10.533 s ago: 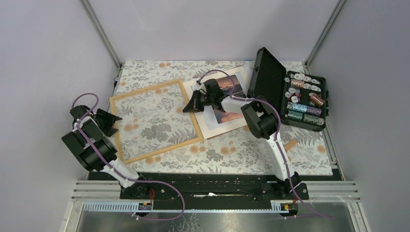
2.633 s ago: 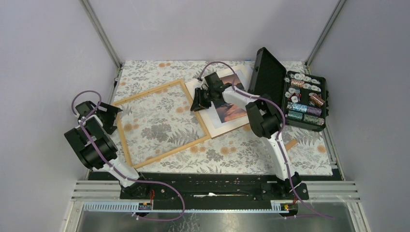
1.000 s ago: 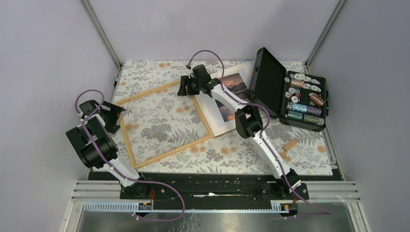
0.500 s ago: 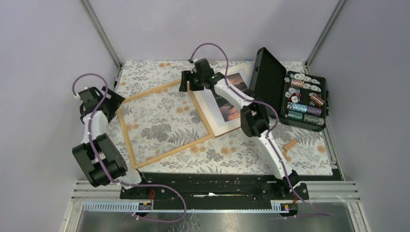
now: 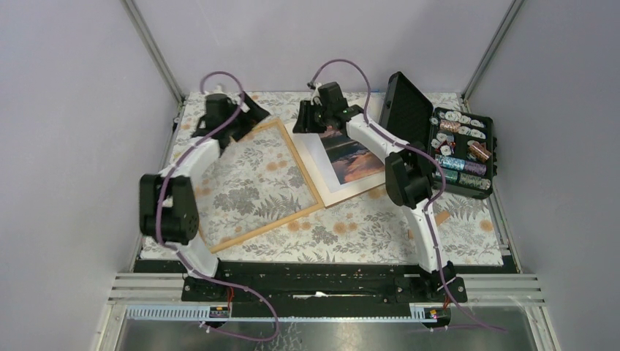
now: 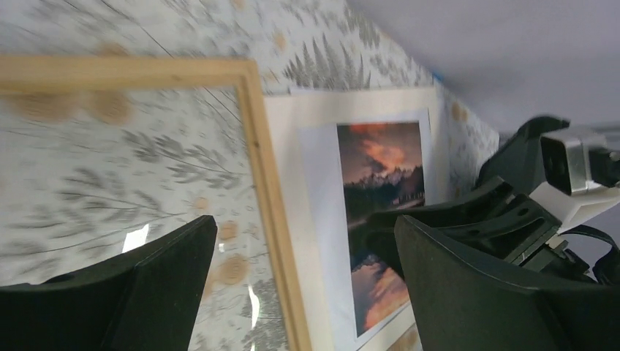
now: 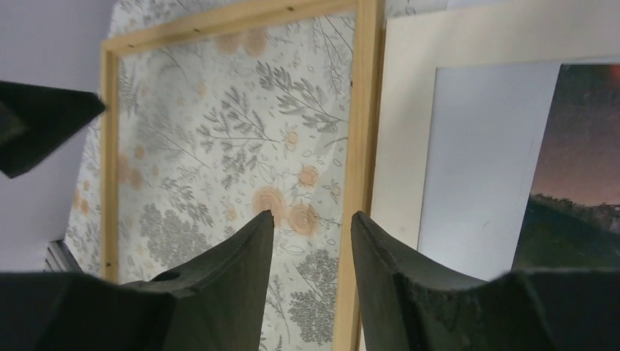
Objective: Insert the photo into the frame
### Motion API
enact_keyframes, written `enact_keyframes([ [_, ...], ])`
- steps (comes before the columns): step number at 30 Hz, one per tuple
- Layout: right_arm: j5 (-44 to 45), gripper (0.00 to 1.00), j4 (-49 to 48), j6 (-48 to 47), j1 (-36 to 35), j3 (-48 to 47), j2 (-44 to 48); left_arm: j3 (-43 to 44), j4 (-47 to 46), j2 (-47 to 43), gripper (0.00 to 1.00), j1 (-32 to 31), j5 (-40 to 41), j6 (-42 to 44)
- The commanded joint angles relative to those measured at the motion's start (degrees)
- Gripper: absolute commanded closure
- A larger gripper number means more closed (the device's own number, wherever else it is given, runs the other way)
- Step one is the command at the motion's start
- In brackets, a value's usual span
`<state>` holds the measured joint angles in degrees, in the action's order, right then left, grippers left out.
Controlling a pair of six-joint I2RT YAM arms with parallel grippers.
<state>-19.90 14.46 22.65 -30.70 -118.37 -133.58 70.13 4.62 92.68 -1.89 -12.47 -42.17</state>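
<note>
The frame (image 5: 267, 228) is seen laid flat on the floral cloth (image 5: 343, 227), left of centre, its right rail set against the cream mat (image 7: 398, 110). The photo (image 5: 351, 157) is laid on that mat, outside the frame, beside the open black case (image 5: 409, 124). Farther back, the left gripper (image 5: 248, 115) is held over the frame's far rail, spread wide and empty, while the right gripper (image 5: 301, 121) is held over the far right corner, narrowly parted, nothing pinched
</note>
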Motion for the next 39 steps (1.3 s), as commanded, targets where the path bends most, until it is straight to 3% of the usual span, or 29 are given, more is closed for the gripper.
enact_keyframes([
  [1, -1.6, 0.50, -2.9, -2.1, -0.8, 0.7, -2.6, 4.0, -11.9, 9.3, 0.04, -4.2, -1.2, -7.0],
  [9, -2.8, 0.62, 1.4, -0.2, -0.8, -7.9, -12.9, 13.1, -18.1, 24.6, 0.08, -5.6, -3.2, -10.7],
  [18, -4.4, 0.74, 2.4, 1.2, -0.8, -10.7, -16.4, 18.7, -21.7, 32.8, 0.13, -5.7, -6.7, -14.6],
  [39, -4.1, 0.70, 3.8, 0.3, -1.1, -12.1, -17.5, 15.2, -25.0, 36.5, 0.15, -5.1, -6.2, -16.9],
])
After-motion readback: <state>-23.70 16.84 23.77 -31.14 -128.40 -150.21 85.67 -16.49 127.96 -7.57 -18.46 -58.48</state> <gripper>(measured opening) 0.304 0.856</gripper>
